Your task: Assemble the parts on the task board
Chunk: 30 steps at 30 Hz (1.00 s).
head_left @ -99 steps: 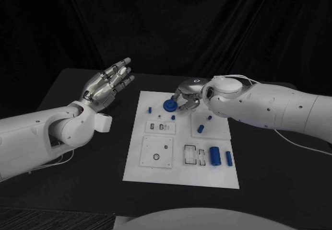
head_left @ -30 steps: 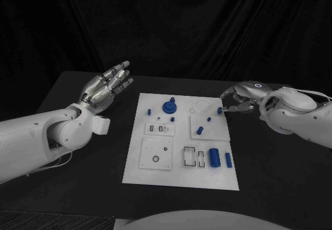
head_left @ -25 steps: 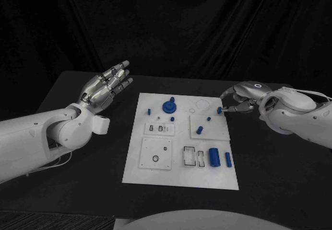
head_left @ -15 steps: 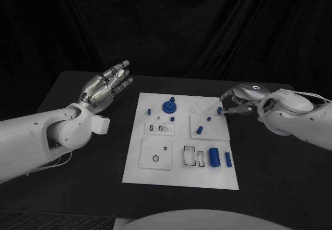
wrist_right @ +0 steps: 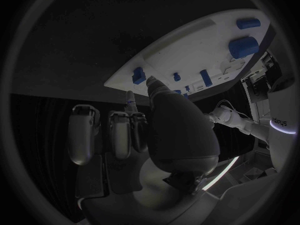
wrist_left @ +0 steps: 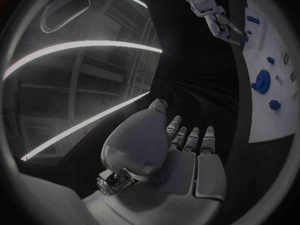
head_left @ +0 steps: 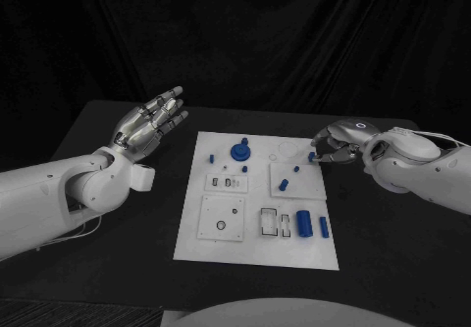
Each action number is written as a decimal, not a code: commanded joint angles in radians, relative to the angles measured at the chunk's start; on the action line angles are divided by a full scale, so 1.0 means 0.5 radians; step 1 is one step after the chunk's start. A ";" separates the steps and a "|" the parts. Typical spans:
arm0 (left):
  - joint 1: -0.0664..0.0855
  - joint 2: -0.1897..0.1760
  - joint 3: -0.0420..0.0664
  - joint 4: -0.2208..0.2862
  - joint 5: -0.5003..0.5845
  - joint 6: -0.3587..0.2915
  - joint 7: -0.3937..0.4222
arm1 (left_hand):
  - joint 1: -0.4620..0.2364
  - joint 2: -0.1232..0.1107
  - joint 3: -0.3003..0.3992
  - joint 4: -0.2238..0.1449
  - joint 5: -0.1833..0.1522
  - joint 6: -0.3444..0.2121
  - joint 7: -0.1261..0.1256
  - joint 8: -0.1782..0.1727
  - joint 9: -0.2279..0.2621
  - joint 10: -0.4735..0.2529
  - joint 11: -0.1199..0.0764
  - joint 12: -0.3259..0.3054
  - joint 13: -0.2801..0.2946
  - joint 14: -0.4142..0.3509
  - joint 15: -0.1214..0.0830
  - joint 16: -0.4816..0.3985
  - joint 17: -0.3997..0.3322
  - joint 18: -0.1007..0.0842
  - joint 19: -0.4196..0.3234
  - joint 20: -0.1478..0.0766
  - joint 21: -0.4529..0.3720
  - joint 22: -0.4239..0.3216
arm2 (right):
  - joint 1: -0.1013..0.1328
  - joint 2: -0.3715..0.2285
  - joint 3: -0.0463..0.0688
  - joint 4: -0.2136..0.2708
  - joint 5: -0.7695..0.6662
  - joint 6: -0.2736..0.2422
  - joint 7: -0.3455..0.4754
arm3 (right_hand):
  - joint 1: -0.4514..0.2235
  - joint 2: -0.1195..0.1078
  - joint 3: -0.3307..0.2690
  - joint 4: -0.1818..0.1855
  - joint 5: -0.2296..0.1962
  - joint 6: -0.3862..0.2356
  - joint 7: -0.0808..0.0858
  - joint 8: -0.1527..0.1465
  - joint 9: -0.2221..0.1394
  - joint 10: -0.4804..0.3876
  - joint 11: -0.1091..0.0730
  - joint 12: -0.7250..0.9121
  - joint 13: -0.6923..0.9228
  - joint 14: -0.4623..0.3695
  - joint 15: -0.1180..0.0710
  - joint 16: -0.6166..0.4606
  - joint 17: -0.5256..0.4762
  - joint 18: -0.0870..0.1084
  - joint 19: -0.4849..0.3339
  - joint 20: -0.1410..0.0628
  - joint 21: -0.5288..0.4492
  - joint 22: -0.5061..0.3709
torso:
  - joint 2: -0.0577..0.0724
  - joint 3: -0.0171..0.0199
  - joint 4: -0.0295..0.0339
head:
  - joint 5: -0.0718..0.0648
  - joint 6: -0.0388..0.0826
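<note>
The right robot hand [head_left: 333, 144] was at the far right edge of the white board [head_left: 257, 253]. Its fingertips were around a small blue peg [head_left: 311, 156] but not yet gripping it, and the peg stood on the board just inside the right rim. The view was dim there, and the fingers looked not yet closed on the peg, but that was hard to tell for sure.

The left robot hand [head_left: 152, 121] was up in the air, off to the left of the board. Its fingers were spread and it held nothing.

On the board, a big blue round piece [head_left: 239, 150] stood at the far end. A short blue peg [head_left: 284, 182] lay on the square plate in the middle. Two blue rods [head_left: 313, 223] lay side by side near the right edge, at the near end.

The small peg could slip. It was tiny, and only the fingertips would have it. If it fell then, it could drop onto the black counter [head_left: 393, 231] and roll away, since it was right at the rim.

The peg could also go in crooked. If it tilted in the fingers, it could miss its hole or jam.

The board could slide too, if the hand pushed down hard, because nothing was holding it.
</note>
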 commanded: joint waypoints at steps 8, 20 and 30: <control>-0.002 -0.001 0.002 0.008 -0.002 0.021 0.037 | 0.021 -0.006 0.011 0.001 0.008 0.008 0.009 0.005 0.003 0.000 0.008 -0.003 -0.002 -0.007 0.013 -0.005 -0.003 -0.022 0.003 0.010 -0.002 0.000 | -0.010 0.017 0.001 -0.012 -0.014 0.019 -0.043 | 0.031 0.007 0.014 -0.002 0.012 0.029 -0.002 0.025 0.011 0.213 0.019 0.005 0.527 0.207 0.007 -0.012 0.507 -0.028 0.093 0.004 -0.011 0.440 | 0.000 0.0002 -0.001 | 0.003 -0.007; -0.002 -0.003 0.002 0.010 -0.002 0.021 0.039 | 0.021 -0.006 0.011 0.001 0.008 0.008 0.009 0.005 0.003 0.000 0.008 -0.003 -0.002 -0.007 0.013 -0.005 -0.003 -0.022 0.003 0.010 -0.002 0.000 | -0.019 0.035 0.001 -0.025 -0.014 0.040 -0.058 | 0.078 0.010 0.023 -0.012 0.019 0.063 0.000 0.049 0.033 0.213 0.021 0.005 0.527 0.206 0.008 -0.013 0.505 -0.027 0.089 0.006 -0.017 0.438 | 0.000 -0.0002 -0.001 | 0.001 -0.013; -0.002 -0.001 0.002 0.008 -0.002 0.026 0.039 | 0.021 -0.006 0.011 0.001 0.008 0.008 0.009 0.005 0.003 0.000 0.008 -0.003 -0.002 -0.007 0.013 -0.005 -0.003 -0.022 0.003 0.010 -0.002 0.000 | -0.028 0.048 0.001 -0.039 -0.014 0.058 -0.072 | 0.119 0.013 0.027 -0.021 0.031 0.094 0.003 0.075 0.062 0.213 0.024 0.005 0.527 0.206 0.008 -0.014 0.504 -0.026 0.087 0.007 -0.021 0.437 | 0.000 0.0018 -0.001 | 0.001 -0.018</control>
